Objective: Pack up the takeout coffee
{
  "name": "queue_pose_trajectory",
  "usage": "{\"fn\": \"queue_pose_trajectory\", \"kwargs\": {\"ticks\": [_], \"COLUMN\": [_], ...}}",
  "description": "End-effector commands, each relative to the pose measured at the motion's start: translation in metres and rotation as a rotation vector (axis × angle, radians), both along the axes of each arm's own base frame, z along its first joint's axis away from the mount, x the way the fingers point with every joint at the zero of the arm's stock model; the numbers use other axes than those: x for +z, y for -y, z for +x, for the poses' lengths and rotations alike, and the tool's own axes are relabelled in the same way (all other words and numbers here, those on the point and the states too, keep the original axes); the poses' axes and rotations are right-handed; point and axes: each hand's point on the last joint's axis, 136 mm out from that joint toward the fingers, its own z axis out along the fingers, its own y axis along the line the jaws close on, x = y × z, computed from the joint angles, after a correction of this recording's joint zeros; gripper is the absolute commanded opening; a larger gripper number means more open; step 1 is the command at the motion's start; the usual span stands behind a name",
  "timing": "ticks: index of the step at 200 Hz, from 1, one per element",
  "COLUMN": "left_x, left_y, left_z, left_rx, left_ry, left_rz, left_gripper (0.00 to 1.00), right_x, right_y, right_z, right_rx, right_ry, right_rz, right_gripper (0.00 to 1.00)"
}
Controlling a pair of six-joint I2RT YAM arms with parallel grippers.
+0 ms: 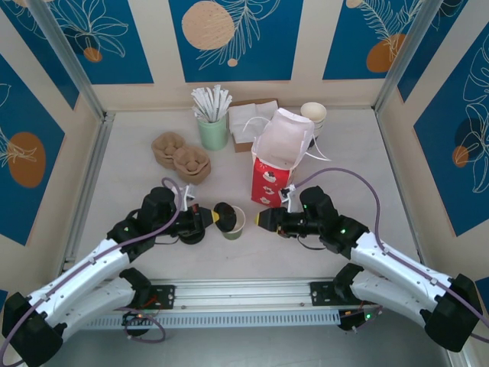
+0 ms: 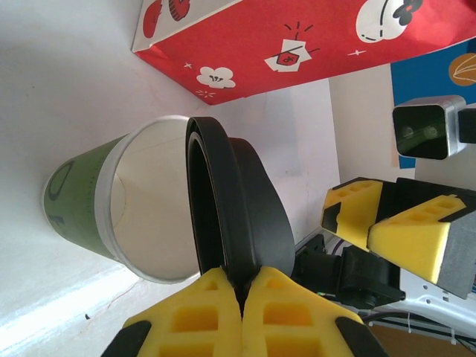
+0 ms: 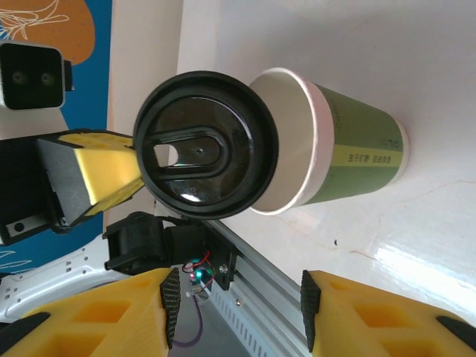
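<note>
The olive-green cup [image 3: 357, 149] stood uncapped (white inside); left gripper [image 2: 242, 294] pinched its black lid [image 2: 230, 201] edgewise, right gripper [image 3: 238, 286] gaped empty.

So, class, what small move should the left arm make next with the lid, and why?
Probably lower the lid flat onto the cup and press: the left fingers pinch it tilted at the open rim, unseated, while the right fingers stand open beside it.
</note>
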Motion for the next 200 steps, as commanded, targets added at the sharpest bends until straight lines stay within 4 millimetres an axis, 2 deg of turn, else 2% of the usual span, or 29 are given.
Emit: {"fn": "queue_pose_trajectory", "kwargs": {"ticks": [1,87,200], "left_x": [-0.002,-0.012,-0.024], "left_y": [0.001,0.000,-0.003], "left_z": [0.001,0.005,0.003], "left_rx": [-0.002,0.009,0.004], "left_ry": [-0.010,-0.040,-0.056], "left_rz": [-0.043,-0.065,-0.039], "left_gripper": [0.02,0.08,0.24], "right_x": [0.002,-0.004,-0.007], "right_y": [-0.005,-0.011,-0.016], "right_z": [0.002,0.008,0.012], "right_rx": [0.019,0.016,0.022], "right_ry": [0.026,-0.007,-0.026], "right_rz": [0.023,0.024,0.009], "right_gripper": [0.50,0.50,0.49]}}
